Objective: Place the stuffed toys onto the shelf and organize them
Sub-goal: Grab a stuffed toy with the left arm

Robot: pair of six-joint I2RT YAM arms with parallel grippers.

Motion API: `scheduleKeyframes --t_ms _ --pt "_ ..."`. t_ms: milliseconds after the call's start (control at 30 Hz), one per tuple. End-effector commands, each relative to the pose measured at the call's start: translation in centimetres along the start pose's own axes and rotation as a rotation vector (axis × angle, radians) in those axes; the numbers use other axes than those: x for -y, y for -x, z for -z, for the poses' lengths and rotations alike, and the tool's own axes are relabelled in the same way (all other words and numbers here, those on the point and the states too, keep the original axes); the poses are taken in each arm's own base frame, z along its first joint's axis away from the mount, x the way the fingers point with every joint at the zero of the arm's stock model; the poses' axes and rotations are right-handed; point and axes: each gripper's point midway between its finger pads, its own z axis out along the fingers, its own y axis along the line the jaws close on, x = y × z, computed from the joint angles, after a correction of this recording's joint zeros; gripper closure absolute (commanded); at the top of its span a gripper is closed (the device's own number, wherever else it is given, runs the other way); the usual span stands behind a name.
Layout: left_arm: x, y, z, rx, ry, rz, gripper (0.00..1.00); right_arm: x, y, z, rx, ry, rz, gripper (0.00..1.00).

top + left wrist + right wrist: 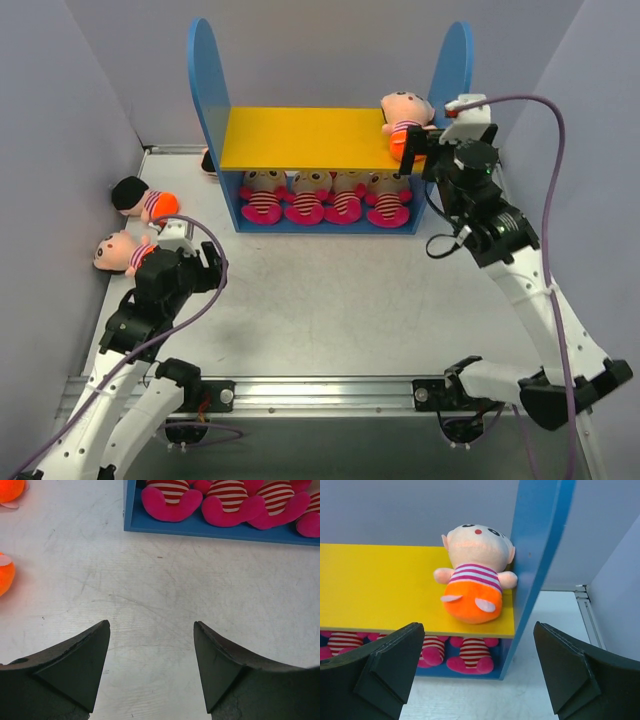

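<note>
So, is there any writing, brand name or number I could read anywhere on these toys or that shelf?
None: no word, label, brand or number is legible in any view. The blue-sided shelf with a yellow upper board, the orange-bottomed plush doll on it and the magenta striped plush dolls below show no writing.

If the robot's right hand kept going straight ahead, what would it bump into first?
Probably the orange-bottomed toy lying on the yellow board, next to the blue side panel. The open right gripper points at it, though depth is hard to judge.
</note>
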Motion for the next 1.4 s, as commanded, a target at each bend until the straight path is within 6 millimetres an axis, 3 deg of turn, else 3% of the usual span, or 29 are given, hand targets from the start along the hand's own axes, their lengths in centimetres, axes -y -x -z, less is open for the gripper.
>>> scheduleKeyframes --t_ms 0,33,200,400,467,533,567,700,933,1100,1133,1167,1367 --pt "0.1 1.2 -0.7 0.030 -0.004 0.023 0.24 1.2 2.0 3.2 0.089 0.014 -0.087 0.03" --pt "0.0 1.2 -0.8 0.026 -0.002 0.026 0.24 1.8 2.6 4.7 0.115 0.019 -0.107 0.01" --pt "-1.9 0.9 -2.1 -0.014 0.081 0.061 0.23 3.4 0.6 7.9 0.109 0.017 -0.121 0.01" --pt "-6.2 0.1 -3.5 -0.072 0.269 0.173 0.23 4.9 -2.0 10.7 0.115 0.005 -0.152 0.01" --pt "-8.0 0.0 -4.1 -0.082 0.337 0.236 0.22 4.6 -3.7 10.8 0.102 0.025 -0.162 0.01" --pt "-8.8 0.5 -4.6 -0.071 0.364 0.277 0.21 4.3 -3.8 11.5 0.127 0.059 -0.190 0.01" --pt "-10.5 0.6 -4.8 -0.063 0.420 0.336 0.21 4.1 -5.1 11.3 0.106 0.066 -0.182 0.01" --pt "-13.5 1.1 -5.9 -0.019 0.510 0.478 0.21 3.4 -6.6 11.8 0.083 0.101 -0.185 0.01" --pt "-19.9 1.9 -6.0 0.156 0.703 0.676 0.20 2.5 -7.9 12.6 0.075 0.152 -0.196 0.01" --pt "-23.6 0.7 -6.4 0.205 0.765 0.773 0.20 1.8 -8.1 12.8 0.073 0.179 -0.175 0.00" --pt "-24.3 1.2 -6.6 0.239 0.750 0.782 0.20 1.6 -8.2 12.8 0.069 0.188 -0.171 0.01" --pt "-25.7 0.7 -6.4 0.242 0.775 0.809 0.20 1.4 -8.4 12.8 0.066 0.193 -0.167 0.01" --pt "-28.7 0.4 -7.1 0.230 0.777 0.795 0.17 0.7 -9.2 12.7 0.048 0.222 -0.148 0.01"
